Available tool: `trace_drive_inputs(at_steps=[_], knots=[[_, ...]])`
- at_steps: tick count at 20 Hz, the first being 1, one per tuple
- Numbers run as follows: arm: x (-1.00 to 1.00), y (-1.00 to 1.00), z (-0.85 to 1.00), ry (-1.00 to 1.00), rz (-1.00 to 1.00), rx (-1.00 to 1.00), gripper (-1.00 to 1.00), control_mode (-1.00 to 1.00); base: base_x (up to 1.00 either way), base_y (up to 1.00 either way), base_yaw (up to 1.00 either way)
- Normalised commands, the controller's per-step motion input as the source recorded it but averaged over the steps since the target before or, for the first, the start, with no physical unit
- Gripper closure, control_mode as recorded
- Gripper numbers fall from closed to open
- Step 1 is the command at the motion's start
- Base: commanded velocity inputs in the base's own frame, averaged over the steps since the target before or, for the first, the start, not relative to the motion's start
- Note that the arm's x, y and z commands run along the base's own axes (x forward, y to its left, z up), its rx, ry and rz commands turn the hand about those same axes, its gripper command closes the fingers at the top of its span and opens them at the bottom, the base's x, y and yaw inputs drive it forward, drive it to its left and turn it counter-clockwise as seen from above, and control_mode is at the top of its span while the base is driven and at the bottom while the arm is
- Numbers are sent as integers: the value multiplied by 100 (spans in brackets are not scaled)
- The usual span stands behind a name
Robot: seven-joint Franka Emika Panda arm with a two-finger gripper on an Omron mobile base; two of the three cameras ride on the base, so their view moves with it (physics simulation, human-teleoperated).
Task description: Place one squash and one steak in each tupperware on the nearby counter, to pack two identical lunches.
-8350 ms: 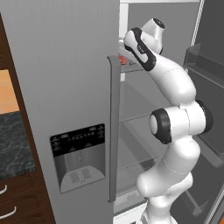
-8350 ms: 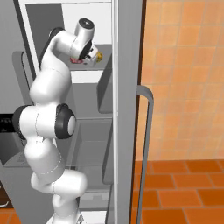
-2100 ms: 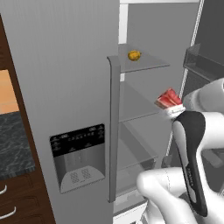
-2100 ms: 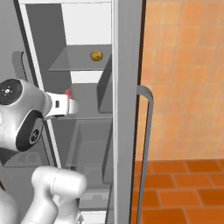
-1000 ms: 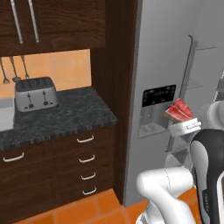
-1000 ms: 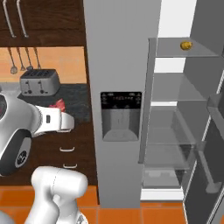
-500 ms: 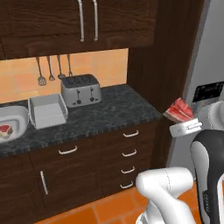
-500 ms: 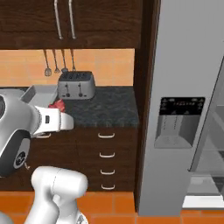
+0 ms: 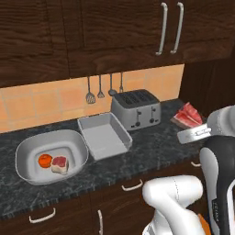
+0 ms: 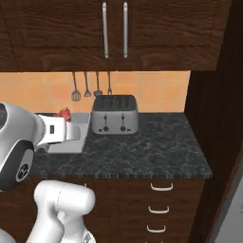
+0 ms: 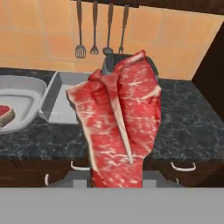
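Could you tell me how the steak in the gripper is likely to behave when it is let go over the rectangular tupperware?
The steak stands upright without drooping, so it probably acts stiff. A flat slab, it should land flat in the rectangular tupperware rather than roll.

Your gripper (image 9: 183, 123) is clamped tight on the steak (image 11: 117, 120), arm bent, wrist held level.

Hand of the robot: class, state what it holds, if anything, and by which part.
The hand holds a steak, gripped at its lower end, so the slab stands up from the fingers.
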Motion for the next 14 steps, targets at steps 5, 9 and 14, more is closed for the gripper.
trace_drive_inputs(at_steps=[5,9,14], knots=[[0,0,0,0,0,0,100,100,60,100,-2],[51,72,-42,16,-1,-15,100,-100,13,25,-1],[96,76,-83,35,0,-5,100,-100,0,0,0]])
